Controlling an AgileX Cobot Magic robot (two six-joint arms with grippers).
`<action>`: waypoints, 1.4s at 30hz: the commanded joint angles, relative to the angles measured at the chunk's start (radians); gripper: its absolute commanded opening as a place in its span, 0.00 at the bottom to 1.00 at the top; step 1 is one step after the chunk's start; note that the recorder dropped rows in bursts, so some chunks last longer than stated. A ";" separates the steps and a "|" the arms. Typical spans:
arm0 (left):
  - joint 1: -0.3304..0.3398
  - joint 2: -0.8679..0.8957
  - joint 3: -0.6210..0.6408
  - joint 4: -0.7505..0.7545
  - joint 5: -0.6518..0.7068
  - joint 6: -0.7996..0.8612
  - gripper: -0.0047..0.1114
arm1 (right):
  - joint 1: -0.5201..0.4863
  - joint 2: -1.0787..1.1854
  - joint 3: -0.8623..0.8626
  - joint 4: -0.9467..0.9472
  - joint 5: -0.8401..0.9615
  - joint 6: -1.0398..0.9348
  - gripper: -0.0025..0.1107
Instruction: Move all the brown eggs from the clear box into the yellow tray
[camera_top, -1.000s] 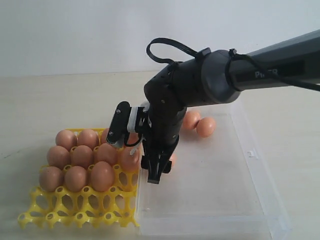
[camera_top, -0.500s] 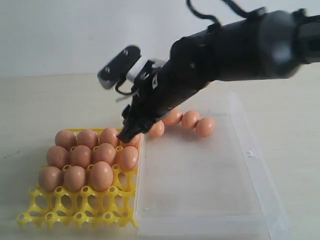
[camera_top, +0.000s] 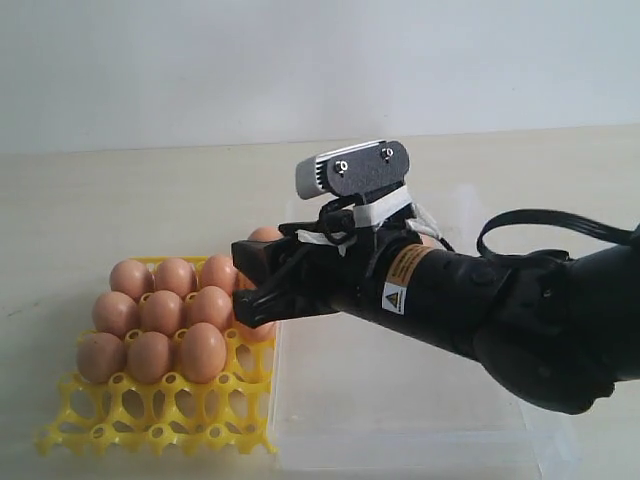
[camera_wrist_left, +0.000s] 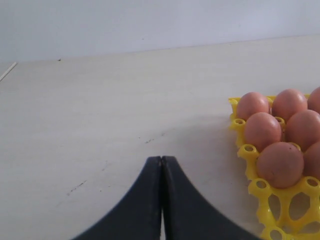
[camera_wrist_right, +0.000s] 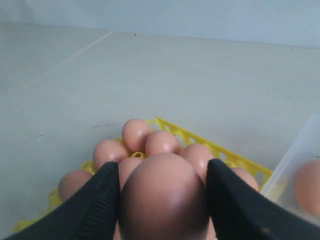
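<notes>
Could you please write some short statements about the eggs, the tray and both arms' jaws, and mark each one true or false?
1. The right arm's jaws hold a brown oval egg. True.
2. The left arm's jaws stand wide open. False: they are shut and empty.
3. The bright yellow plastic egg tray is full. False: its row nearest the exterior camera is empty.
4. The tray sits beside the shallow clear plastic box. True.

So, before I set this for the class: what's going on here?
The right gripper holds a brown egg over the yellow tray, by the eggs seated there. The tray's front row of cups is empty. At least one egg lies in the clear box. The left gripper is shut, off beside the tray, holding nothing.
</notes>
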 joint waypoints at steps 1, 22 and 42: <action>0.003 0.004 -0.005 0.003 -0.001 0.004 0.04 | 0.004 0.049 0.007 -0.069 -0.091 0.083 0.02; 0.003 0.004 -0.005 0.003 -0.001 0.004 0.04 | 0.004 0.202 0.005 -0.150 -0.186 0.197 0.02; 0.003 0.004 -0.005 0.003 -0.001 0.004 0.04 | 0.004 0.209 0.005 -0.146 -0.184 0.170 0.54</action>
